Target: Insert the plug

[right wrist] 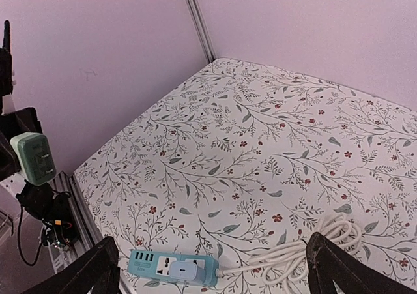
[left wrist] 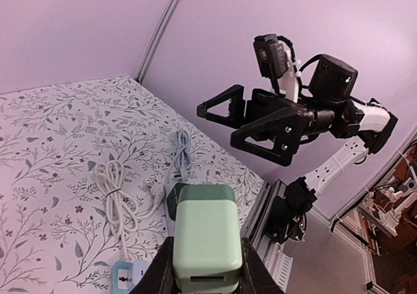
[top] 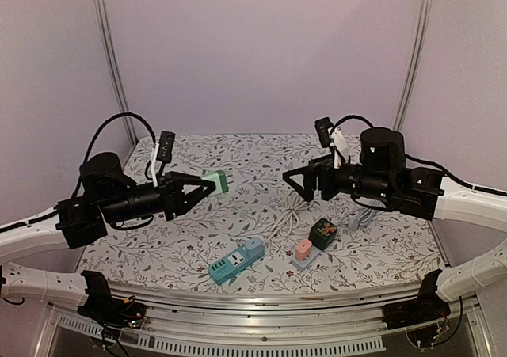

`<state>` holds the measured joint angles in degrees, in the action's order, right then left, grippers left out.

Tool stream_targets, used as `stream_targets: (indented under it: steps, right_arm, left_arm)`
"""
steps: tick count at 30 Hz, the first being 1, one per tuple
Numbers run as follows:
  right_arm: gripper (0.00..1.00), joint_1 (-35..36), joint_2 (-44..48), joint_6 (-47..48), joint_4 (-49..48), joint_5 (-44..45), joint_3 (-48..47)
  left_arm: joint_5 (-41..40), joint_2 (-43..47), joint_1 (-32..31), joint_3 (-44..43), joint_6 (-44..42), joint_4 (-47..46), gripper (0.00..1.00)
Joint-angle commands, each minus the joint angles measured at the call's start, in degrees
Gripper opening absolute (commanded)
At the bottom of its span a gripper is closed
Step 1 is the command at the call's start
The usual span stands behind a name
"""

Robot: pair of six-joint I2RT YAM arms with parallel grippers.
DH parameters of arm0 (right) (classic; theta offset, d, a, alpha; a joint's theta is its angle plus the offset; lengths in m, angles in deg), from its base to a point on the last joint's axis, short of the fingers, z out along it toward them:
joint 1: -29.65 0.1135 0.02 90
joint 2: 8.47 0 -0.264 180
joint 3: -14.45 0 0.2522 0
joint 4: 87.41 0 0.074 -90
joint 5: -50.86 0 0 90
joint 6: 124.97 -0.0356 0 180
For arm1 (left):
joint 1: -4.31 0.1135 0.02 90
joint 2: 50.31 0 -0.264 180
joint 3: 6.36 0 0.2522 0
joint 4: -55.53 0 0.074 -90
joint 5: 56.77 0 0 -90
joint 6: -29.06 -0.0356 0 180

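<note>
Grips the pale green plug [top: 216,183] in the left gripper [top: 211,185], fingers clamped tight on both its sides — lifted clear of the table [top: 158,246], above its left half. Spreads the right gripper [top: 295,180] wide apart, nothing between the fingers, raised over the table's middle and pointed toward the plug. Down near the front edge — blue power strip [top: 236,262] lying flat, white cord [top: 287,217] coiled just behind it.

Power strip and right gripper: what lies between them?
A coiled white cable, running from the power strip toward the open right gripper, which hangs above it. The top view shows it best.
</note>
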<state>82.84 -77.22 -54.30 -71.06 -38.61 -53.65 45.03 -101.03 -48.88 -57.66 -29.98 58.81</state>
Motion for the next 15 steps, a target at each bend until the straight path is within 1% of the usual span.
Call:
stream_targets:
  steps: [1,2,4,9,12,15]
  right_arm:
    - [0.99,-0.3,0.9,3.7,0.1,-3.5,2.0]
    - [0.99,-0.3,1.3,4.0,-0.5,-3.6,2.3]
    - [0.99,-0.3,1.2,4.1,2.0,-3.3,1.0]
    - [0.99,-0.4,0.0,4.7,4.6,-3.9,0.3]
    - [0.99,-0.5,-0.1,5.3,6.5,-7.3,-0.1]
    - [0.99,-0.6,0.5,7.0,7.8,-6.0,0.7]
  left_arm:
    - [-8.8,1.4,0.0,-1.4,-3.6,15.9,0.0]
    - [-10.2,0.9,0.0,-2.3,-3.9,18.6,0.0]
    - [-11.5,-0.1,-0.1,-4.1,-4.4,22.6,0.0]
    - [-11.6,-4.2,-0.1,-8.0,-6.0,30.3,0.0]
    - [-9.4,-7.5,-0.7,-11.4,-7.6,35.0,0.0]
    - [-8.6,-10.9,-2.1,-14.6,-8.9,40.0,0.0]
